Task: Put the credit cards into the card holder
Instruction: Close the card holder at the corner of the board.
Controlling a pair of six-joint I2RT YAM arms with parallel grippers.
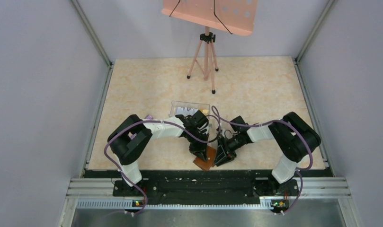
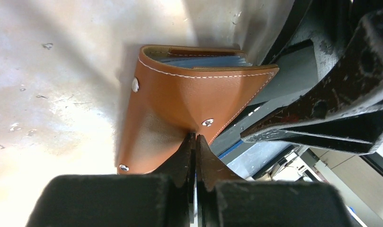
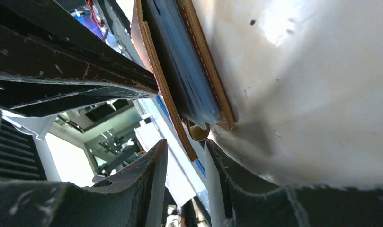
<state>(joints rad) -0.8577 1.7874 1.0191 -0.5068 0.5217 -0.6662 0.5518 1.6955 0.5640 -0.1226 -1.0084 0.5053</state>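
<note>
The left tool (image 2: pixel 195 138) rests its closed tips against one cover of the card holder (image 2: pixel 180 97). The right tool (image 3: pixel 187 152) stands spread around its other cover.

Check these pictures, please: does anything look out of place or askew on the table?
Yes. The card holder lies at the near edge of the table, and one corner seems to hang past it. The left gripper, shut on nothing, rests its tips against the leather. Nothing looks spilled or damaged.

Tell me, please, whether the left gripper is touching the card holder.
Touching. The left wrist view shows the left gripper shut on nothing, its tips against the card holder's cover.
</note>
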